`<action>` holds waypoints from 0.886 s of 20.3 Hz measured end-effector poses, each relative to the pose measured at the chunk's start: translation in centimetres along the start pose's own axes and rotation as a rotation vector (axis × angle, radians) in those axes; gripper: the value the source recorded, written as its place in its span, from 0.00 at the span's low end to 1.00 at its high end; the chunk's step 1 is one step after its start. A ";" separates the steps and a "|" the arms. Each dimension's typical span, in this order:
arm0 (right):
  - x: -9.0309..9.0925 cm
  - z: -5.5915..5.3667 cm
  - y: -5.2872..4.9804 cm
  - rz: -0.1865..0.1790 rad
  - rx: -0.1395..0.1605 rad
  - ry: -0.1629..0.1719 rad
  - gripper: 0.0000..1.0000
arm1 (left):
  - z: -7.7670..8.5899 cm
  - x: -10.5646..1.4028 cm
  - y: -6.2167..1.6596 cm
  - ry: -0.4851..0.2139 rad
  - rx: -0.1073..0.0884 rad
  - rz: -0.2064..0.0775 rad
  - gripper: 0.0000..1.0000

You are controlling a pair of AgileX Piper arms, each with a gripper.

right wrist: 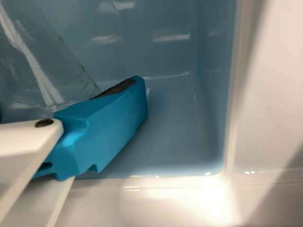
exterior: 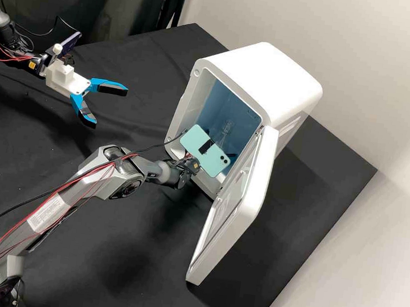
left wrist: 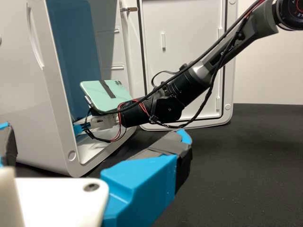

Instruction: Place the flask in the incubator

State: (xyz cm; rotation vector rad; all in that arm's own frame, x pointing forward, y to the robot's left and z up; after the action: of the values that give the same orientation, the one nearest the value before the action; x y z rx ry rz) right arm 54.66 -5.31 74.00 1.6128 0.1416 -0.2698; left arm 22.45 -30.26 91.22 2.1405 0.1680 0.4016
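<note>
The white incubator (exterior: pixel 273 82) stands at the bench's right with its door (exterior: pixel 239 202) swung open, showing a blue inside (right wrist: pixel 180 132). My right arm (exterior: pixel 127 174) reaches into the opening. In the right wrist view a clear glass flask (right wrist: pixel 42 71) rests against the pad of one blue finger (right wrist: pixel 104 127), low inside the chamber; the other finger is hidden. The flask (exterior: pixel 226 128) shows faintly inside from above. My left gripper (exterior: pixel 107 105) hangs open and empty above the bench, left of the incubator.
A mint-green wrist camera (exterior: pixel 205 151) on the right arm sits at the incubator's mouth. The open door (left wrist: pixel 184 61) stands to the right of the right arm (left wrist: pixel 189 90). Black cloth (exterior: pixel 117 262) covers the bench, with bare room at the front and left.
</note>
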 end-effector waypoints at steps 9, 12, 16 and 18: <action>-0.6 0.7 0.1 0.027 0.008 0.006 1.00 | 0.0 0.0 0.00 0.000 0.000 0.000 1.00; -0.6 0.7 0.2 0.028 0.008 0.005 1.00 | 0.0 0.0 0.00 0.000 0.000 0.000 1.00; -0.7 1.2 0.7 0.038 0.003 -0.004 1.00 | 0.0 0.0 0.00 0.000 0.000 0.000 1.00; -0.8 1.3 0.8 0.040 -0.004 -0.004 1.00 | 0.0 0.0 0.00 0.000 0.000 0.000 1.00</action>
State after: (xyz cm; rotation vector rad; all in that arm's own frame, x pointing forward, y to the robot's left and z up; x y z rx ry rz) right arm 54.01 -6.57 74.89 1.6096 0.1071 -0.2417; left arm 22.45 -30.26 91.22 2.1405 0.1680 0.4016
